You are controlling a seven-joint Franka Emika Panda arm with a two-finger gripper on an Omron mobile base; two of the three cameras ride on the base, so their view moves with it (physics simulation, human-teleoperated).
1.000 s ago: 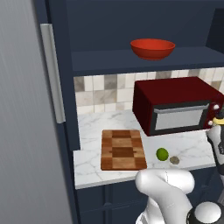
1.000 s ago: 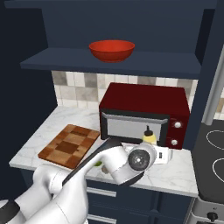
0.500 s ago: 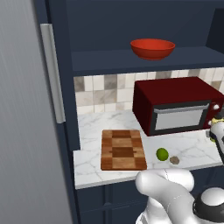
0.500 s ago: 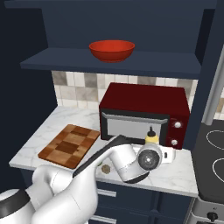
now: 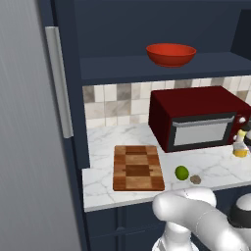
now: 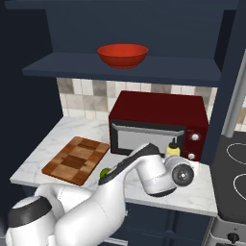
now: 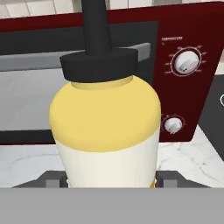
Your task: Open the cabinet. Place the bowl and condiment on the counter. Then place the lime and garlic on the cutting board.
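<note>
The yellow condiment (image 7: 105, 127) bottle with a dark cap stands upright between my gripper's (image 7: 111, 181) fingertips, which are shut on its lower body. It sits low at the counter (image 5: 103, 147) in front of the dark red microwave's knobs, at the right end; the condiment (image 5: 240, 146) (image 6: 173, 148) shows there in both base views. The red bowl (image 5: 171, 54) (image 6: 122, 55) rests on the shelf of the open cabinet (image 5: 29, 122). The lime (image 5: 182, 172) (image 6: 104, 172) and garlic (image 5: 195, 179) lie on the marble right of the cutting board (image 5: 138, 167) (image 6: 74, 160).
The microwave (image 5: 196, 117) (image 6: 158, 120) fills the back right of the counter. The cabinet door's silver handle (image 5: 59, 83) juts out at the left. A stovetop (image 6: 235, 168) adjoins the counter's right end. My arm (image 6: 129, 168) stretches over the counter's front edge.
My gripper has carried the condiment a little down and to the right, toward the counter before the microwave. Bowl, lime, garlic and board have not moved.
</note>
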